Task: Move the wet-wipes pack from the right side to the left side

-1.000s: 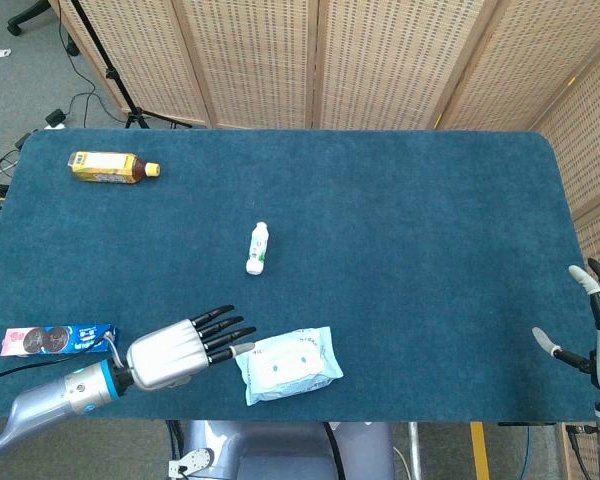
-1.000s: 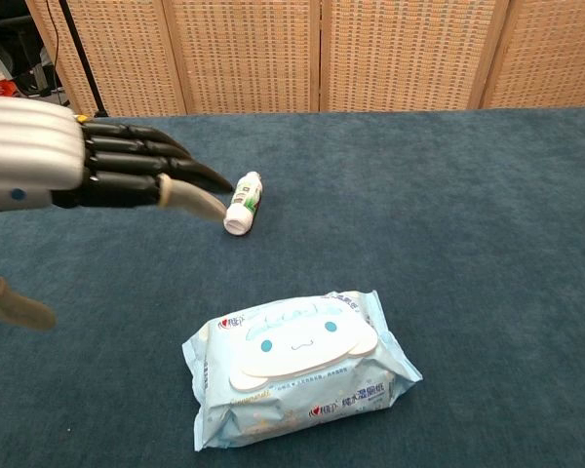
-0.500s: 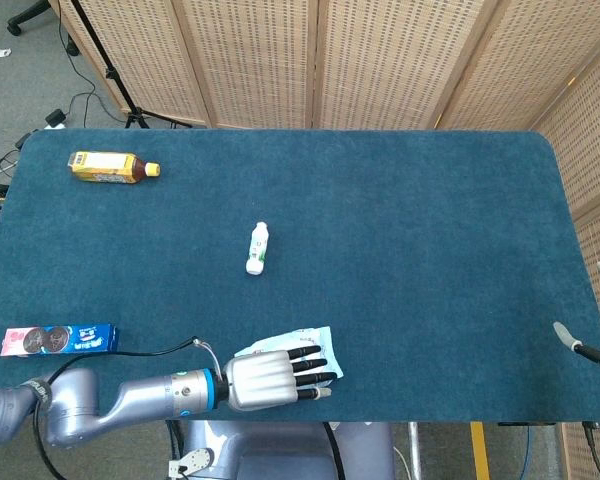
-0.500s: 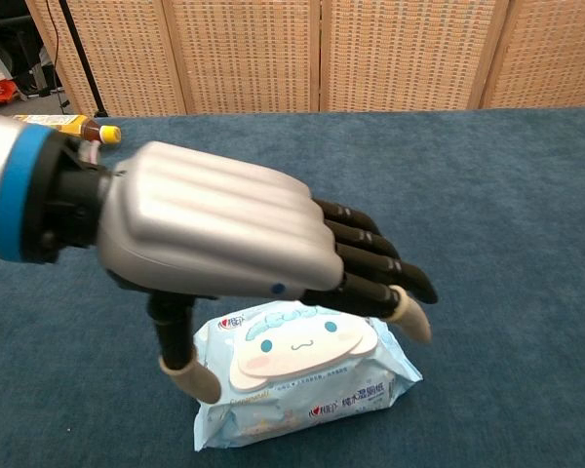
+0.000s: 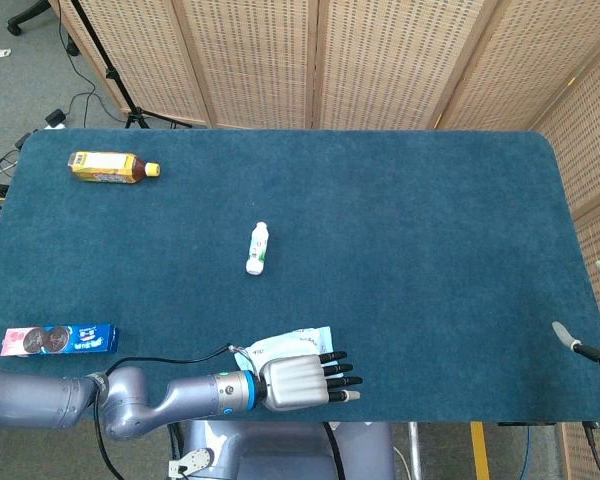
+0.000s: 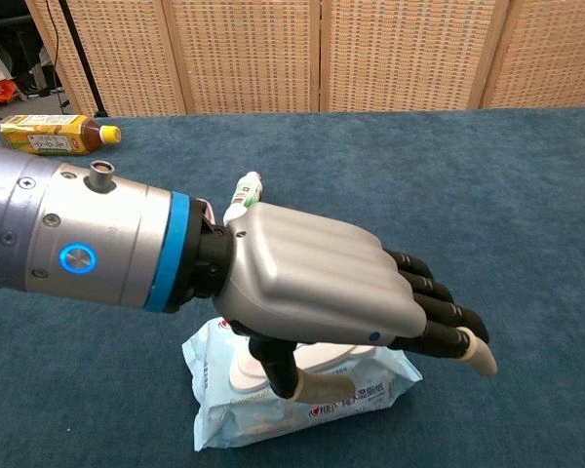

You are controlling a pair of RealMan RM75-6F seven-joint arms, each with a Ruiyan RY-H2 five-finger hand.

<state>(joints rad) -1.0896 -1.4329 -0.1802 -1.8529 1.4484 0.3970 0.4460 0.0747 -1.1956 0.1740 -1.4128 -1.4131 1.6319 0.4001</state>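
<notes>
The left hand (image 6: 322, 288) is stretched palm-down over the pack (image 6: 263, 409), which lies flat on the table (image 5: 430, 230) at its near edge, about mid-width in the head view and a little left of centre. In the chest view the fingers (image 6: 439, 312) reach out straight and slightly spread past the pack's far-right end, while the thumb (image 6: 292, 375) hangs below the palm and hovers above the pack's top face near its lid. Nothing is gripped: the digits are extended rather than curled, and the pack sits undisturbed on the cloth. This pose suits a top-down grasp of a soft, flat packet, since the palm covers the broad face and fingers and thumb can then close on opposite edges; the step in hand is therefore judged to be the approach just before closing. The head view shows the left hand (image 5: 295, 380) hiding most of the pack (image 5: 280, 345), only its far edge showing. Of the right hand (image 5: 592, 345), only a few fingertips appear at the right border of the head view, off the table; they look apart and hold nothing. A small white bottle (image 5: 257, 248) lies mid-table, a tea bottle (image 5: 110, 167) at the far left and a biscuit packet (image 5: 58, 340) at the near left, the last marking the zone where the pack should probably end.
</notes>
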